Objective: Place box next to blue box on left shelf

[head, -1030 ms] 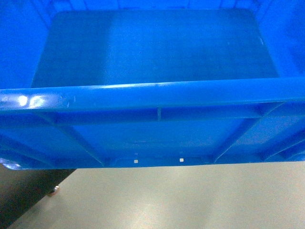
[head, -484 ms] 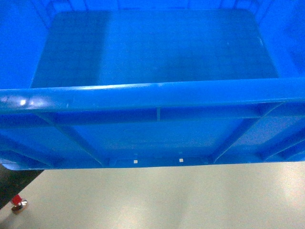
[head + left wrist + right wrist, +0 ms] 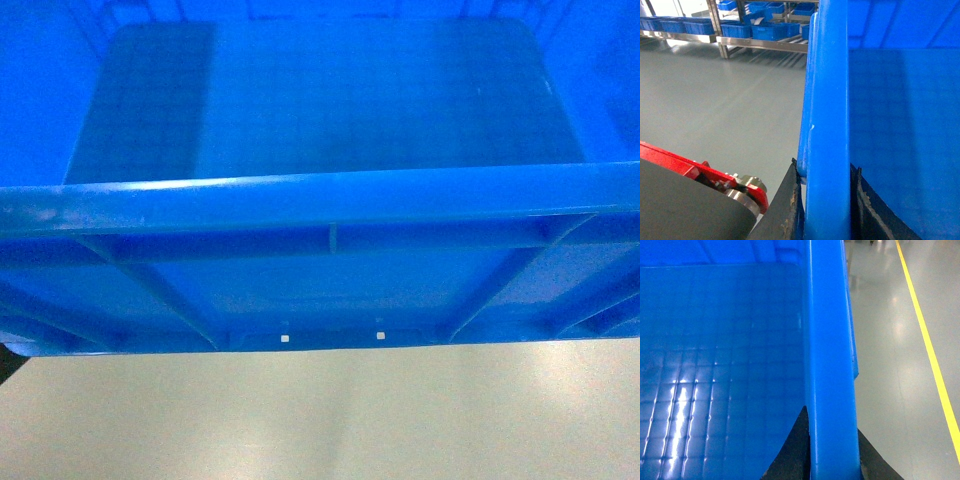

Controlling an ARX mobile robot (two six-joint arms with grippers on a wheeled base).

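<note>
The box [image 3: 320, 100], a large bright-blue crate, fills the head view, held above the grey floor with its near rim [image 3: 320, 195] level. My left gripper [image 3: 825, 170] is shut on the box's left rim [image 3: 827, 100], one dark finger [image 3: 787, 205] outside and one inside. My right gripper [image 3: 832, 425] is shut on the right rim [image 3: 830, 340] the same way. Far across the floor, metal racks [image 3: 765, 45] carry several blue boxes [image 3: 767, 31]; I cannot tell which one is the left shelf.
A red frame part [image 3: 690, 167] with a metal wheel [image 3: 747, 186] and a dark rounded body [image 3: 680, 210] sit low left in the left wrist view. A yellow floor line [image 3: 927, 340] runs along the right. Grey floor [image 3: 320, 420] lies below the box.
In the head view the small red-based wheel at the lower left slid out of sight to the left, and the dark shape all but a small corner. The box kept its place between both grippers.
</note>
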